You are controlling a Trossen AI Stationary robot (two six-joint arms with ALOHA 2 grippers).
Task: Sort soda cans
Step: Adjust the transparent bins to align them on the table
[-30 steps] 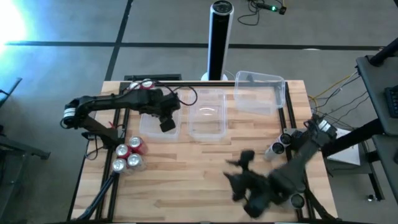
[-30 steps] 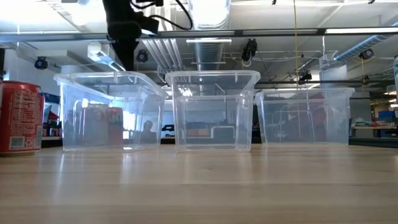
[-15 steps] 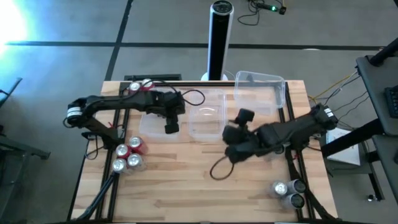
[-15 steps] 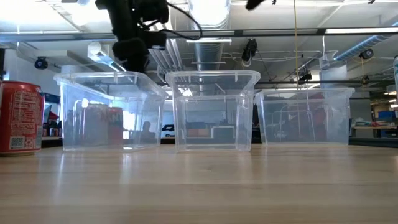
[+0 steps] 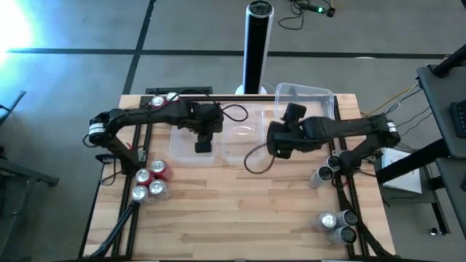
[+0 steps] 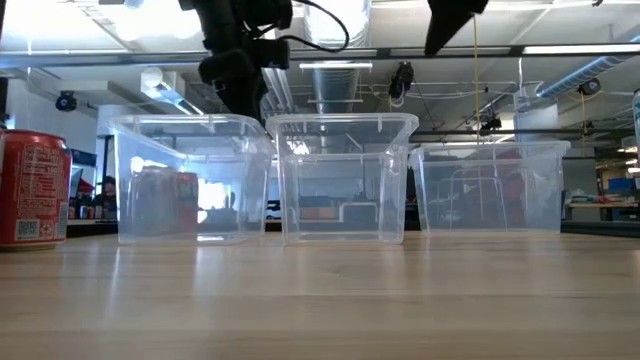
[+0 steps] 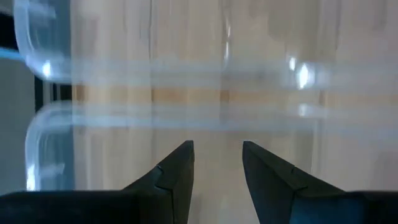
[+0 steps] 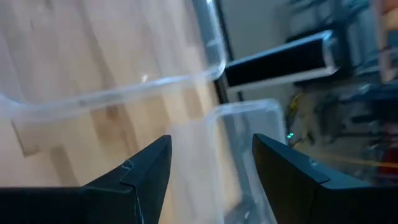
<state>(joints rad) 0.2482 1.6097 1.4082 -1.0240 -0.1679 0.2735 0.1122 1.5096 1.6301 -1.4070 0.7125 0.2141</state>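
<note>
Soda cans stand in groups: red and silver ones (image 5: 149, 182) near the left edge, two (image 5: 164, 100) at the far left, dark ones (image 5: 325, 171) by the right edge, and silver and dark ones (image 5: 338, 222) at the near right. One red can (image 6: 30, 190) shows at the left of the low view. My left gripper (image 5: 204, 145) hangs open and empty over the left clear tub (image 5: 178, 149), near its right wall. My right gripper (image 5: 271, 149) is open and empty above the gap between the middle tub (image 5: 244, 149) and the right tub (image 5: 306, 109). My left gripper (image 7: 217, 158) points down beside the left tub's right rim (image 7: 186, 109). I cannot tell whether a finger touches the tub. Nothing is between its fingers.
The three clear tubs stand in a row across the table's far half. The left tub (image 6: 190, 180) is close against the middle one (image 6: 345, 180). A black and silver post (image 5: 258, 44) rises behind the table. Bare wood fills the near middle.
My right gripper has swung from the table's near right up and toward the far edge, ending over the middle and right tubs. My left gripper has drifted toward the right. The left tub has slid right, closer to the middle tub.
</note>
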